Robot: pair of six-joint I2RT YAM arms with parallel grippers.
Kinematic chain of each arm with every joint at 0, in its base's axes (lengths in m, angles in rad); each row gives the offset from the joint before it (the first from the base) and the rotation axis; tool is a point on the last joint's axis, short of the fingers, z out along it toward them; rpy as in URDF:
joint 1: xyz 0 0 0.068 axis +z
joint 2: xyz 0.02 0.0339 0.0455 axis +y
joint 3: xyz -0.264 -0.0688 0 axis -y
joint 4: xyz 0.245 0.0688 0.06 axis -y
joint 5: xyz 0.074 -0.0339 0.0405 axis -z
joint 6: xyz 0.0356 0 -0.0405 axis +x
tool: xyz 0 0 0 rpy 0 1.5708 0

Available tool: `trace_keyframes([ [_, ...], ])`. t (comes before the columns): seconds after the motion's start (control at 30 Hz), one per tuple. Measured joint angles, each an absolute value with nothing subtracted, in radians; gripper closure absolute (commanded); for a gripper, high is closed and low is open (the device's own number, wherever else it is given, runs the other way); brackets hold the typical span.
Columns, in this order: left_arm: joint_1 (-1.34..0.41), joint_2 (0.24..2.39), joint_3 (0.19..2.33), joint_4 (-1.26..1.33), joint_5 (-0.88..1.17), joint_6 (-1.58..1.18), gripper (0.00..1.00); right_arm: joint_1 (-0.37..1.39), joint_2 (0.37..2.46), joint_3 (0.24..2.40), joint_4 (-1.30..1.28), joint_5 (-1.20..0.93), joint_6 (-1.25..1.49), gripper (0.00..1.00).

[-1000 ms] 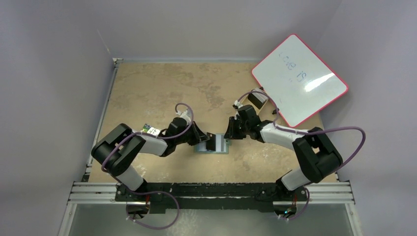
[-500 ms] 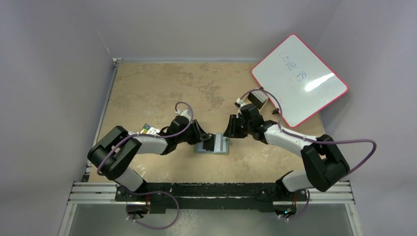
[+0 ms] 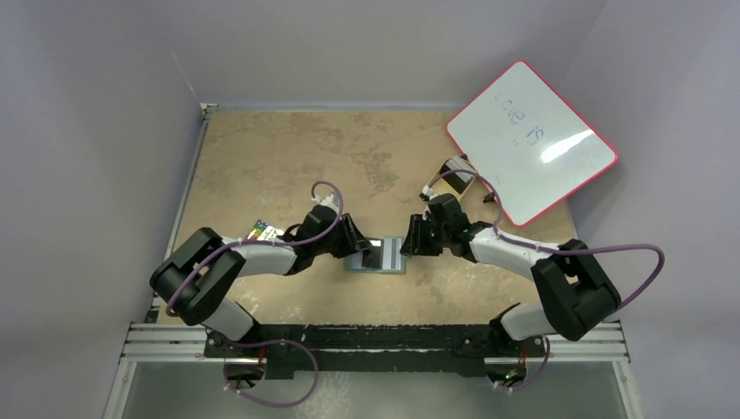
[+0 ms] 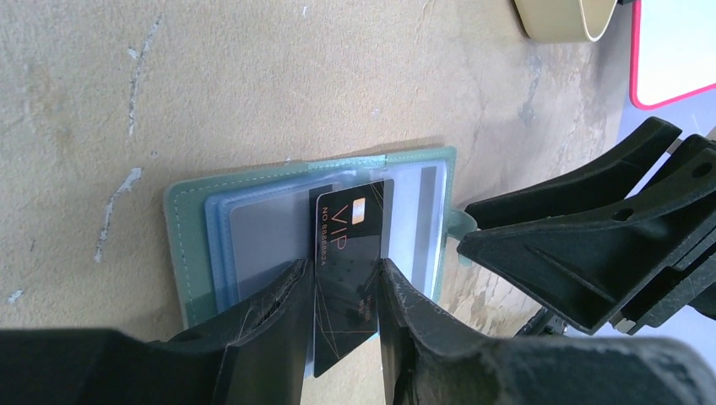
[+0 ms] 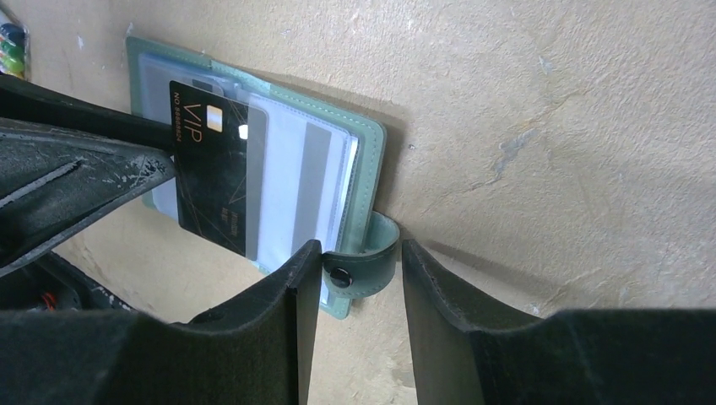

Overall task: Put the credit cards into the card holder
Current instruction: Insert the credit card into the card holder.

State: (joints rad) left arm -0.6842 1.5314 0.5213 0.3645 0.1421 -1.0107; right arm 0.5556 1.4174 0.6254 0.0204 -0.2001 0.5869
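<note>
The green card holder (image 3: pixel 394 262) lies open on the table, clear sleeves up; it also shows in the left wrist view (image 4: pixel 190 245) and the right wrist view (image 5: pixel 370 169). My left gripper (image 3: pixel 370 254) (image 4: pixel 344 291) is part open around a black VIP credit card (image 4: pixel 346 245) (image 5: pixel 211 160), whose far end lies over the sleeves. Greyish cards (image 5: pixel 314 173) sit inside the sleeves. My right gripper (image 3: pixel 405 246) (image 5: pixel 363 255) is open, its fingers on either side of the holder's snap tab (image 5: pixel 371 268).
A red-edged whiteboard (image 3: pixel 532 140) leans at the back right, with a tan tray (image 3: pixel 458 179) (image 4: pixel 557 17) in front of it. A small colourful item (image 3: pixel 264 231) lies by the left arm. Walls close the left and back.
My right gripper has moved nearer, up to the holder's right edge around the snap tab. My left gripper has stayed put at the black card.
</note>
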Motion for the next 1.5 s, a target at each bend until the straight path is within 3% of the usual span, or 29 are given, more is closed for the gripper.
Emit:
trace_keyframes([
  [0.9, -0.765, 1.597, 0.589, 0.358, 0.093, -1.035, 0.68, 0.556, 1.413, 0.584, 0.119, -0.231, 0.623, 0.62],
  [1.0, -0.780, 1.600, 0.591, 0.360, 0.076, -1.048, 0.87, 0.556, 1.413, 0.580, 0.125, -0.231, 0.628, 0.63],
  [1.13, -0.798, 1.603, 0.591, 0.344, 0.062, -1.057, 0.99, 0.558, 1.413, 0.579, 0.126, -0.230, 0.629, 0.63],
  [1.5, -0.806, 1.603, 0.593, 0.331, 0.042, -1.067, 1.00, 0.558, 1.361, 0.538, 0.123, -0.221, 0.660, 0.64],
])
